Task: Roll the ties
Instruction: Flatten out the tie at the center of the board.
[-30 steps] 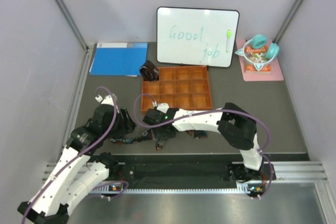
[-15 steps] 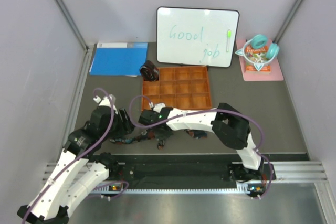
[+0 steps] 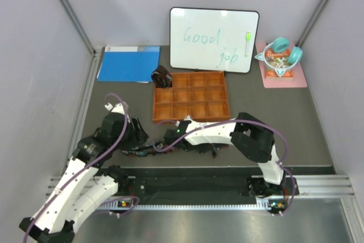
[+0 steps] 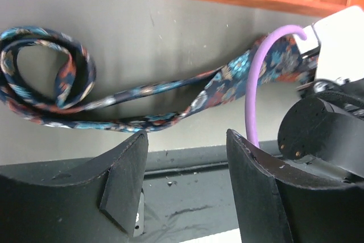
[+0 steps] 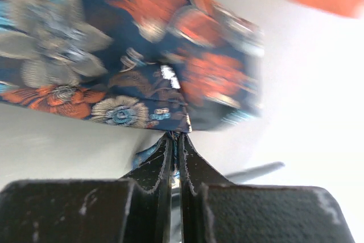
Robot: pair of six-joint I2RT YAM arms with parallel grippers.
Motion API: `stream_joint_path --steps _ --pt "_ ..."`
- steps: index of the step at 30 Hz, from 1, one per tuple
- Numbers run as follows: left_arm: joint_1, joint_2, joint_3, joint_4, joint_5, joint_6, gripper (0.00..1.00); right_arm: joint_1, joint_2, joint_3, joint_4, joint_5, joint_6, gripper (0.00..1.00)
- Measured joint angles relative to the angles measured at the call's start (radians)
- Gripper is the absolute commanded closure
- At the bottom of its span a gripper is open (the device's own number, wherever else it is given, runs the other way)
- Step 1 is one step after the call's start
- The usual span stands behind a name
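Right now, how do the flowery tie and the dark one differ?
The floral tie lies stretched out, only loosely looped at one end; the dark tie is a compact coil. The floral tie is pinched by the right gripper; the dark tie is untouched. Floral is multicoloured, dark is plain.

Walled lab cell [image 3: 34,55], aluminium framing [image 3: 68,7]

White moulded shells on the left arm [image 3: 77,173] and right arm [image 3: 213,132], broken by chunky black joint housings. A glossy round purple cable [image 4: 249,101] looped along each. A small green light [image 3: 180,131] near the right wrist. Matte black, wedge-shaped fingers [image 4: 122,180] on the left gripper [image 4: 186,138], edges chipped and dusty; same black on the right gripper [image 5: 176,140], faintly scratched. Black bases [image 3: 272,189] with purple cable coiled round.
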Motion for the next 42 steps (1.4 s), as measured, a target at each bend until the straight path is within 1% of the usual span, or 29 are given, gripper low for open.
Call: stream_joint_path --steps 5,11,13,16,17,19,20,21,23,27,30,33,36,38,42 --pt "0.0 0.027 0.0 0.002 0.037 -0.011 0.38 -0.018 -0.016 -0.005 -0.108 0.153 -0.01 1.0" --pt "0.0 0.032 -0.014 0.003 0.055 -0.036 0.39 -0.032 -0.071 0.002 -0.146 0.248 -0.025 1.0" --pt "0.0 0.036 -0.016 0.003 0.058 -0.038 0.39 -0.043 -0.087 0.0 -0.149 0.263 -0.029 0.98" --pt "0.0 0.036 -0.016 0.003 0.06 -0.037 0.39 -0.067 -0.094 -0.029 -0.137 0.269 -0.037 0.68" --pt "0.0 0.036 -0.016 0.003 0.06 -0.037 0.39 -0.069 -0.094 -0.042 -0.129 0.266 -0.037 0.5" --pt "0.0 0.038 -0.016 0.002 0.059 -0.033 0.39 -0.079 -0.093 -0.074 -0.11 0.251 -0.046 0.36" --pt "0.0 0.039 -0.016 0.002 0.059 -0.032 0.39 -0.082 -0.09 -0.085 -0.102 0.239 -0.054 0.21" --pt "0.0 0.038 -0.016 0.002 0.058 -0.03 0.39 -0.085 -0.084 -0.089 -0.094 0.222 -0.062 0.15" --pt "0.0 0.038 -0.016 0.0 0.055 -0.024 0.39 -0.089 -0.083 -0.092 -0.072 0.193 -0.064 0.06" --pt "0.0 0.037 -0.016 -0.005 0.042 -0.01 0.38 -0.096 -0.119 -0.106 0.013 0.081 -0.093 0.03" --pt "0.0 0.034 -0.016 -0.008 0.034 -0.006 0.38 -0.124 -0.229 -0.14 0.089 -0.034 -0.104 0.03" --pt "0.0 0.029 -0.016 -0.008 0.032 -0.006 0.38 -0.211 -0.397 -0.191 0.173 -0.15 -0.103 0.02" --pt "0.0 0.027 -0.016 -0.008 0.032 -0.006 0.38 -0.292 -0.507 -0.224 0.219 -0.203 -0.104 0.01" --pt "0.0 0.024 -0.016 -0.008 0.032 -0.006 0.38 -0.307 -0.523 -0.229 0.238 -0.227 -0.107 0.01" --pt "0.0 0.023 -0.016 -0.008 0.031 -0.005 0.38 -0.311 -0.504 -0.252 0.295 -0.279 -0.121 0.01"
